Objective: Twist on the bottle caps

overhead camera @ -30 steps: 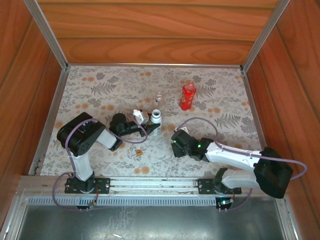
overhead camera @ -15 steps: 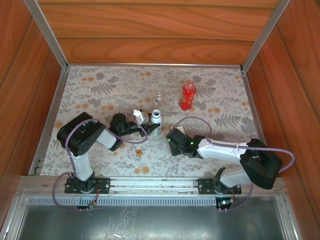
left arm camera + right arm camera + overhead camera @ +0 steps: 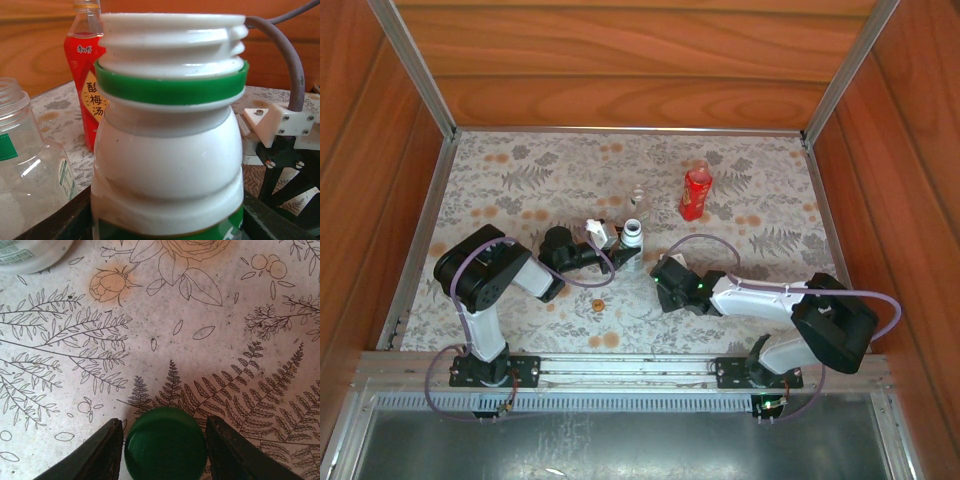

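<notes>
Robot lab test booth: wood-panel walls (image 3: 620,60), aluminium frame (image 3: 414,70), floral mat (image 3: 520,180), left arm (image 3: 485,275) and right arm (image 3: 770,298) bolted to rail (image 3: 620,368).

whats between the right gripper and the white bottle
Just bare floral mat, in the top view. The green cap sits between the right gripper's fingers, in the right wrist view.

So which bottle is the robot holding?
The white bottle with the green ring round its neck, held in the left gripper. The red bottle and the small clear bottle stand free on the mat behind it.
</notes>
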Tool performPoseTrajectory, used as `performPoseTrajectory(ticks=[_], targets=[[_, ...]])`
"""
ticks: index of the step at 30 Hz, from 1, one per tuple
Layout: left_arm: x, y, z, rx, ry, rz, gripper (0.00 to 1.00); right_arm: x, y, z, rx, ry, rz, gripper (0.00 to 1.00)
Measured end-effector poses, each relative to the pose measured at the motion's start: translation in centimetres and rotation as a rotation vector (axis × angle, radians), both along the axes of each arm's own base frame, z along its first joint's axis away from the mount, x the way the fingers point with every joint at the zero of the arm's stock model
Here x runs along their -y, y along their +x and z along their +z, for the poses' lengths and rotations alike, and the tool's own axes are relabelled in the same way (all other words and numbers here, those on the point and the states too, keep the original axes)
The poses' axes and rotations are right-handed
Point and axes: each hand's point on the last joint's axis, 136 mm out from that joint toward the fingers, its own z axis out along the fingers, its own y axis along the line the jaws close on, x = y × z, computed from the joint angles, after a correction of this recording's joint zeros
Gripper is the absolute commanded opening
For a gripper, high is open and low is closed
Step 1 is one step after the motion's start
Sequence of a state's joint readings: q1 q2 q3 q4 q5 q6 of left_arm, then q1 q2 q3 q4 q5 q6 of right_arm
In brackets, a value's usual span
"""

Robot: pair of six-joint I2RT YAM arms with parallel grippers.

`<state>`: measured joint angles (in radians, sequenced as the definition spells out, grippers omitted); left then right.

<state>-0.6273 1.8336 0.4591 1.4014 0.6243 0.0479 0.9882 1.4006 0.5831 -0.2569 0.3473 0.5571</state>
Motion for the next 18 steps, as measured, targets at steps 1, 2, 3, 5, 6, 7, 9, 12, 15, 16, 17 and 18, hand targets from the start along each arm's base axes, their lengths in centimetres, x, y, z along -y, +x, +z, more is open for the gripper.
performPoseTrajectory(ticks=[1,2,3,5,6,7,9,12,15,16,17,18], targets=[[0.00,0.00,0.00,0.000,0.000,0.000,0.56,-0.03,0.00,0.01,0.000,0.002,0.000,0.49],[0.00,0.00,0.00,0.000,0.000,0.000,0.56,-0.07,0.00,0.02,0.000,0.003,0.001,0.49],[0.00,0.00,0.00,0.000,0.000,0.000,0.56,-0.09,0.00,0.02,-0.001,0.004,0.001,0.49],[0.00,0.00,0.00,0.000,0.000,0.000,0.56,-0.10,-0.04,0.00,-0.003,0.006,0.001,0.52],[0.00,0.00,0.00,0.000,0.000,0.000,0.56,-0.11,-0.05,-0.01,-0.004,0.007,0.000,0.53],[0.00,0.00,0.00,0.000,0.000,0.000,0.56,-0.12,-0.06,-0.01,-0.004,0.007,0.000,0.53],[0.00,0.00,0.00,0.000,0.000,0.000,0.56,-0.08,-0.12,-0.07,-0.007,0.007,0.000,0.53],[0.00,0.00,0.00,0.000,0.000,0.000,0.56,0.12,-0.32,-0.31,-0.014,0.004,-0.001,0.52],[0.00,0.00,0.00,0.000,0.000,0.000,0.56,0.20,-0.40,-0.29,-0.014,0.009,-0.005,0.50],[0.00,0.00,0.00,0.000,0.000,0.000,0.56,0.24,-0.43,-0.29,-0.014,0.009,-0.006,0.49],[0.00,-0.01,0.00,0.000,0.000,0.000,0.56,0.28,-0.46,-0.29,-0.014,0.011,-0.007,0.48],[0.00,-0.01,0.00,0.000,0.000,0.000,0.56,0.30,-0.48,-0.29,-0.016,0.012,-0.009,0.47]])
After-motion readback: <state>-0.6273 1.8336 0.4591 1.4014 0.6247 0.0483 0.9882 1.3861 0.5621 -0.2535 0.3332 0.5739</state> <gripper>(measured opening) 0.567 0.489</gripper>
